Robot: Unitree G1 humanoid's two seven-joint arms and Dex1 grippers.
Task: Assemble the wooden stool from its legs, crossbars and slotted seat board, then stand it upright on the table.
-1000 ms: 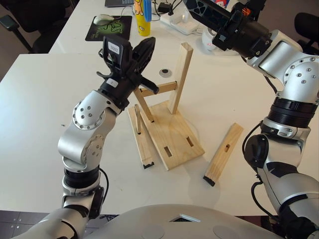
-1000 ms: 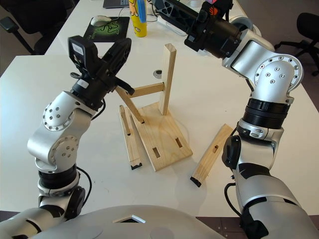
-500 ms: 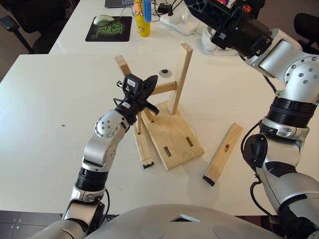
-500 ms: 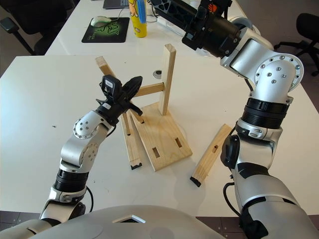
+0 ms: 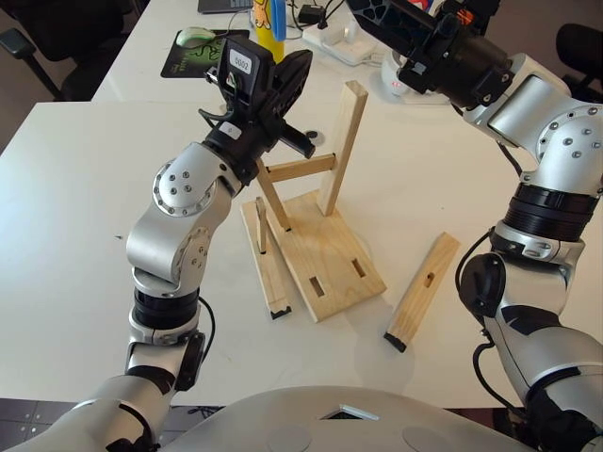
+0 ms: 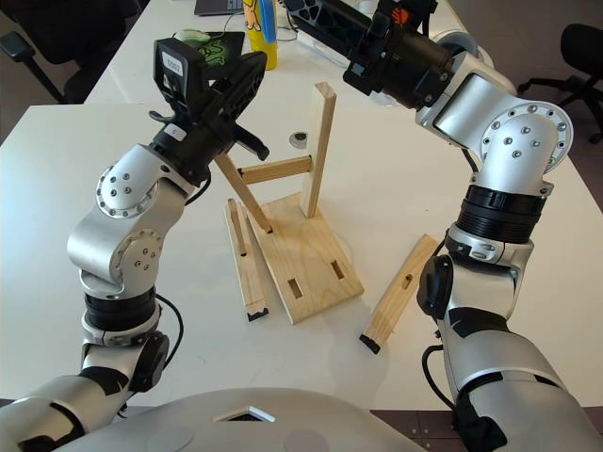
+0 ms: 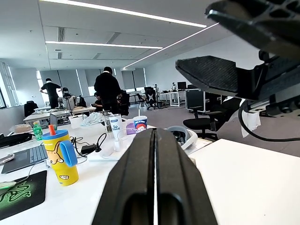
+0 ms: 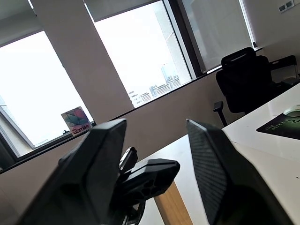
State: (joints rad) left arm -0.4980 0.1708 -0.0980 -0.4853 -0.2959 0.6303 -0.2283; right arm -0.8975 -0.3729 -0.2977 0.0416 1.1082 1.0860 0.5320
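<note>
Our left end effector, fingers shut, has swung back up to the tilted pale wooden leg over the slotted seat board on the white desk; we judge the leg still unseated

My arms are silver shells with round joints ringed with screws, plus black collars and cables. My black left claw carries a white tag.

Even, bright overhead light, soft shadows on the table (windows blown out white).
</note>
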